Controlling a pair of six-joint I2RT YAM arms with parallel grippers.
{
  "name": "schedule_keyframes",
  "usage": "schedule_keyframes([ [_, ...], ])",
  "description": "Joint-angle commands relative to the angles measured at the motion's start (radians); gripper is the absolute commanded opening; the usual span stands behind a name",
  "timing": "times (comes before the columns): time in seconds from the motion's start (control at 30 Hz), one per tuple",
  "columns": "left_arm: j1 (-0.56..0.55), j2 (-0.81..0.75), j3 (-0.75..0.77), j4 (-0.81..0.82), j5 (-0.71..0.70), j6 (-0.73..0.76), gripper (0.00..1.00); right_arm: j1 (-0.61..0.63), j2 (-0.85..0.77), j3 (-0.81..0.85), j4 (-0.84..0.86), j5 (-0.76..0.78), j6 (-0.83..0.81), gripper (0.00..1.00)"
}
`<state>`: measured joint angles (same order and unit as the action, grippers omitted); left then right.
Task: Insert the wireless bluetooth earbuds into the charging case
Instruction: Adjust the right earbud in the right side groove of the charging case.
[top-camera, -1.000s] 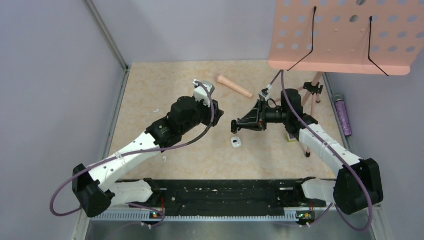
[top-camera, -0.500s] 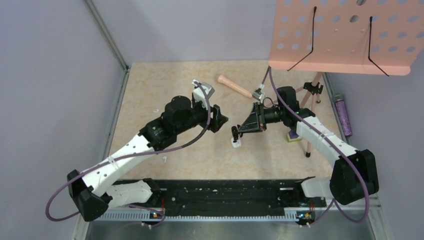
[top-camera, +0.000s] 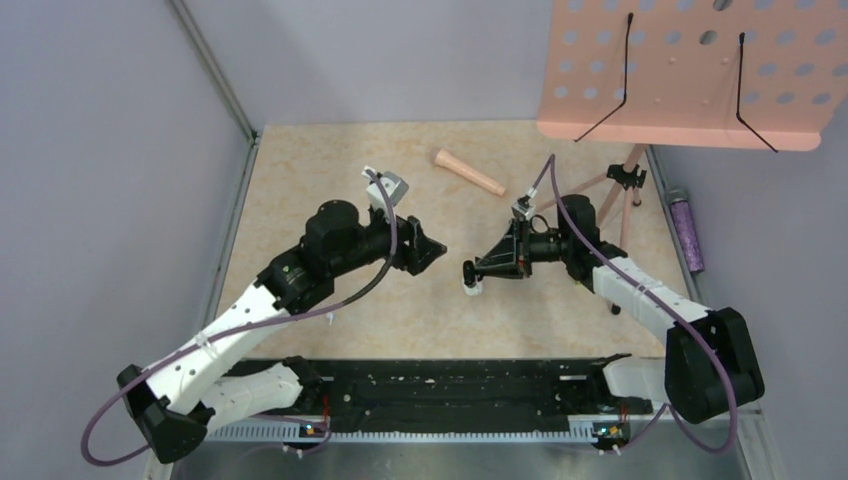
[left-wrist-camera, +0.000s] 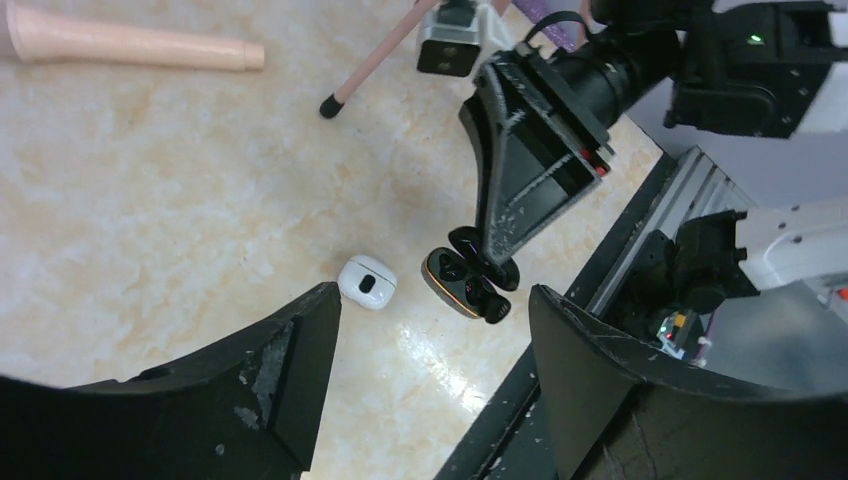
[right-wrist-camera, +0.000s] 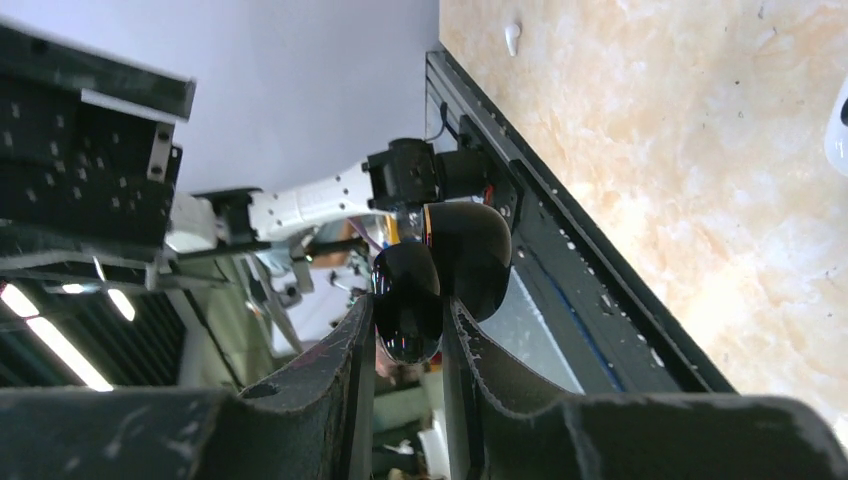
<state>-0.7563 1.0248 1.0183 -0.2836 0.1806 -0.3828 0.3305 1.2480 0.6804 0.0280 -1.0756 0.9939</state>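
Observation:
A black charging case (left-wrist-camera: 465, 285) with an orange rim hangs open well above the table. My right gripper (top-camera: 468, 275) is shut on its glossy lid (right-wrist-camera: 407, 300). A small white pod with a black oval spot (left-wrist-camera: 367, 282) lies on the table below it, under the right fingertips (top-camera: 474, 289). My left gripper (left-wrist-camera: 432, 300) hovers open and empty to the left of both (top-camera: 425, 250), its left fingertip well away from the white pod. One tiny white earbud (right-wrist-camera: 512, 38) lies on the table near the front rail.
A pink music stand (top-camera: 690, 70) overhangs the back right, its tripod legs (top-camera: 620, 200) behind the right arm. A pink cylinder (top-camera: 470, 172) lies at the back. A purple bottle (top-camera: 686, 230) sits at the right wall. A black rail (top-camera: 450, 385) runs along the near edge.
The left jaws have spread wider and the left arm has drawn back to the left. The right gripper has come down toward the white pod with the black case.

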Motion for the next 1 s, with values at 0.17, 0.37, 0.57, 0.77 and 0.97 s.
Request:
schedule_keyframes([
  [0.17,-0.062,-0.066,-0.003,0.057,0.251,0.633,0.68,0.000,-0.068,-0.008,0.096,0.101,0.294,0.00],
  [0.37,-0.068,-0.048,-0.036,0.040,0.355,0.837,0.73,0.001,-0.096,-0.003,0.047,0.143,0.324,0.00],
  [0.57,-0.082,0.053,-0.006,0.008,0.388,0.879,0.72,0.001,-0.097,-0.004,0.030,0.151,0.313,0.00],
  [0.77,-0.093,0.102,0.004,0.039,0.368,0.861,0.68,0.001,-0.106,-0.005,0.036,0.153,0.316,0.00],
  [0.97,-0.100,0.132,-0.011,0.100,0.337,0.824,0.62,0.000,-0.106,-0.005,0.044,0.148,0.315,0.00],
])
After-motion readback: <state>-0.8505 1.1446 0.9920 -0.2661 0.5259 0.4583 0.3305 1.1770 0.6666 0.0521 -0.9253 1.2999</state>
